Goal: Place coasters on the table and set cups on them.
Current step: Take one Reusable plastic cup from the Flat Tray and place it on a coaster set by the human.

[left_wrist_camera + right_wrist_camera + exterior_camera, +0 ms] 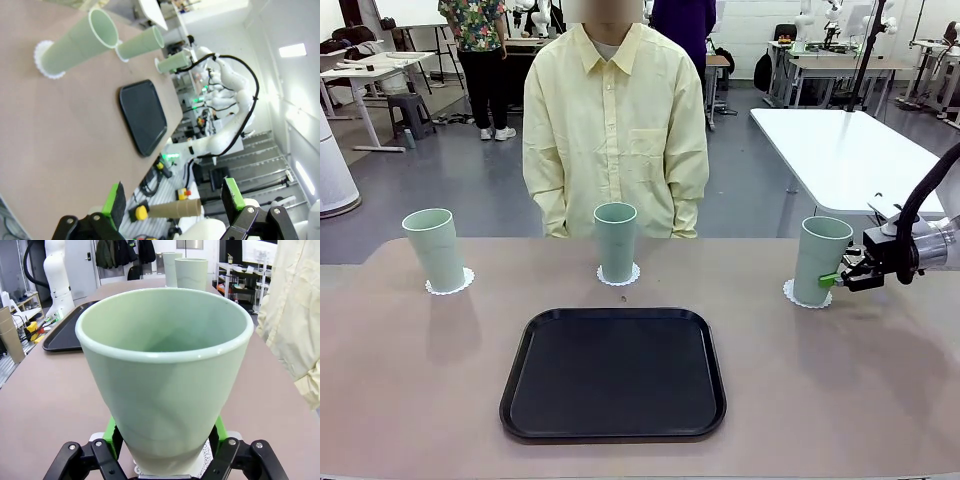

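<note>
Gripping now: my right gripper (165,450) clamps the cup (165,375) between its jaws, over a coaster (205,465).
Left gripper (172,200): jaws wide apart, nothing between.

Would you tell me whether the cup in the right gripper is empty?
Empty: the right wrist view looks into the cup and shows bare walls.

Three pale sage-green cups (434,249) stand on white lacy coasters (450,287) on the beige-brown worktop (840,390). The tray (613,373) is matte black. The person's shirt (615,125) is pale yellow.
</note>
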Motion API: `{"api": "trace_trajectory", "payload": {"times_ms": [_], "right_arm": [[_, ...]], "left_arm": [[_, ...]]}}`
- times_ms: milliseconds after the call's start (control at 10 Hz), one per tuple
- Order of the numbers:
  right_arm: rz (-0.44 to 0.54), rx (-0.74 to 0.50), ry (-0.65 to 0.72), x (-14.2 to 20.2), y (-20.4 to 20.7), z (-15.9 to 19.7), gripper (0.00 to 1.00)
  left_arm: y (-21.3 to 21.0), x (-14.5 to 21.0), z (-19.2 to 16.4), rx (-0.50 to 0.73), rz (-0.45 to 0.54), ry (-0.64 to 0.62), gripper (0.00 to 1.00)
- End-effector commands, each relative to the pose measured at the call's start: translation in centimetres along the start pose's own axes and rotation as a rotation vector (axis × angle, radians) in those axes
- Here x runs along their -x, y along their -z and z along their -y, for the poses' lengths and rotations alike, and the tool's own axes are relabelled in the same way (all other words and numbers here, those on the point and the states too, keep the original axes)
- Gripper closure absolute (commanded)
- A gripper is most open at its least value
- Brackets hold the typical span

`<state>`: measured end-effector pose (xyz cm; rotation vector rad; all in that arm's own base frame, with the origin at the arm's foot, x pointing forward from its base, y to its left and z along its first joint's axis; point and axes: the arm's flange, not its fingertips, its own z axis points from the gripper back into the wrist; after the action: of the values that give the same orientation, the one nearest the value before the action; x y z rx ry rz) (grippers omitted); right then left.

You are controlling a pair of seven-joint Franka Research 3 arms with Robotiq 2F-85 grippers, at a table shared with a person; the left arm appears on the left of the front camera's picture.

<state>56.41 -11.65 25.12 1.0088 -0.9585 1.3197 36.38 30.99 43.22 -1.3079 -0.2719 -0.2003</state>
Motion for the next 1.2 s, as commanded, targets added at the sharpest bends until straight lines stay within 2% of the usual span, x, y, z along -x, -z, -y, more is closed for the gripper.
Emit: {"api": "trace_trajectory", "payload": {"times_ms": [0,1100], "right_arm": [[0.0,-0.003,-0.027,0.25,-0.03,0.77,0.18],[0.02,-0.018,-0.02,0.49,-0.29,1.31,0.18]], "left_arm": [[-0.15,0.06,0.19,-0.003,0.001,0.0,0.0],[-0.15,0.06,0.19,-0.003,0.001,0.0,0.0]]}}
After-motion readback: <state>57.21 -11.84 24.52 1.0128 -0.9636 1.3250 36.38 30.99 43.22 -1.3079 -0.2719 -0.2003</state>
